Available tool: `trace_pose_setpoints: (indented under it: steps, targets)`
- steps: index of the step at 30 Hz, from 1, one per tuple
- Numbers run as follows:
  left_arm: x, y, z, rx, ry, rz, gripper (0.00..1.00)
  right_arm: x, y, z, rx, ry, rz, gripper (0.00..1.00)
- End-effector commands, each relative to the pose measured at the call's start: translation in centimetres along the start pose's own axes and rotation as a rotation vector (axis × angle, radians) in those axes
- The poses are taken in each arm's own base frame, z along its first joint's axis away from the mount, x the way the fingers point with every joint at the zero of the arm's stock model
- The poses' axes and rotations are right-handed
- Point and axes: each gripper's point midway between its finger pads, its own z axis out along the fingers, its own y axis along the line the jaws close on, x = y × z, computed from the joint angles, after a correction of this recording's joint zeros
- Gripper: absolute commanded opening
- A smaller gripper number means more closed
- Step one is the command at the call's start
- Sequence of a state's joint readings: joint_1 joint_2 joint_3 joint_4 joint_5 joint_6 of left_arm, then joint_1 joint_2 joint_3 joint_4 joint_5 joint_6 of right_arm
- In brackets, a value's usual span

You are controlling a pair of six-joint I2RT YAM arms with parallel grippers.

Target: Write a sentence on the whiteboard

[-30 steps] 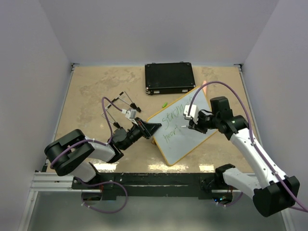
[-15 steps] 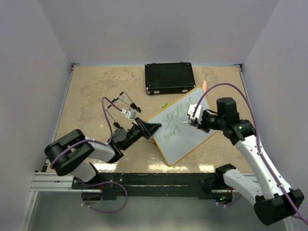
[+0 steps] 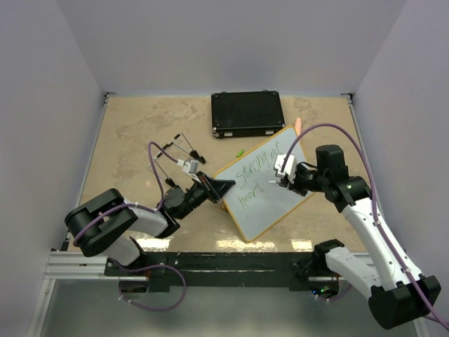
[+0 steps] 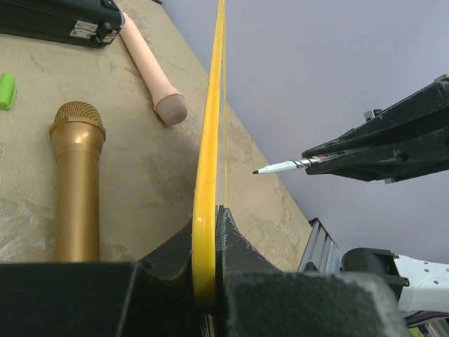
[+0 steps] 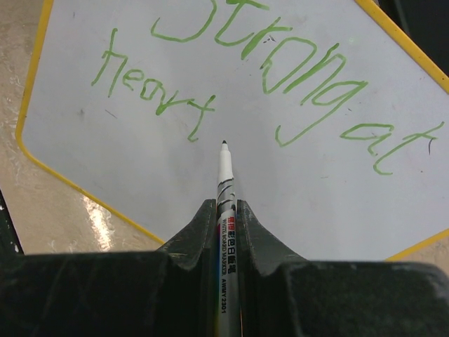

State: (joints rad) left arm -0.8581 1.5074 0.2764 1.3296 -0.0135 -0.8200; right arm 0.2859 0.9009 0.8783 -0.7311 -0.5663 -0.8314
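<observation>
The whiteboard [image 3: 270,188], white with a yellow rim, stands tilted on the table. My left gripper [image 3: 219,188] is shut on its left rim [image 4: 205,232]. Green lettering [image 5: 280,77] in two lines reads "strong at" over "heart". My right gripper [image 3: 285,177] is shut on a white marker [image 5: 225,189], tip bare, held just off the board to the right of the word "heart". The marker also shows in the left wrist view [image 4: 287,166], apart from the board's face.
A black case [image 3: 247,114] lies at the back. A green marker cap [image 3: 239,152] lies in front of it. A gold microphone [image 4: 76,179] and a pink cylinder [image 4: 151,74] lie behind the board. Black clips [image 3: 179,146] lie at the left.
My right gripper has moved up slightly with the marker, off the board's face. The left gripper and board have not moved.
</observation>
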Motion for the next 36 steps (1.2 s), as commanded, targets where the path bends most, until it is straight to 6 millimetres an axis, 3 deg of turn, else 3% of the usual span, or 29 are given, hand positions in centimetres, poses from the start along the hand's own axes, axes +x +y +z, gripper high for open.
trace_pose_setpoints:
  steps: [1, 11, 20, 36]
  targets:
    - [0.9, 0.9, -0.8, -0.007, 0.027, 0.102, 0.00, -0.2, -0.6, -0.7, 0.030, -0.007, -0.019, 0.00]
    - [0.7, 0.9, -1.0, -0.007, 0.025, 0.105, 0.00, 1.7, -2.3, -1.9, 0.055, 0.023, 0.008, 0.00]
    - [0.8, 1.0, -1.0, -0.011, 0.025, 0.105, 0.00, 1.0, -0.9, -1.4, -0.019, -0.042, 0.008, 0.00]
    - [0.8, 1.0, -0.8, -0.011, 0.028, 0.101, 0.00, 0.1, -0.6, -0.7, -0.057, -0.104, -0.015, 0.00]
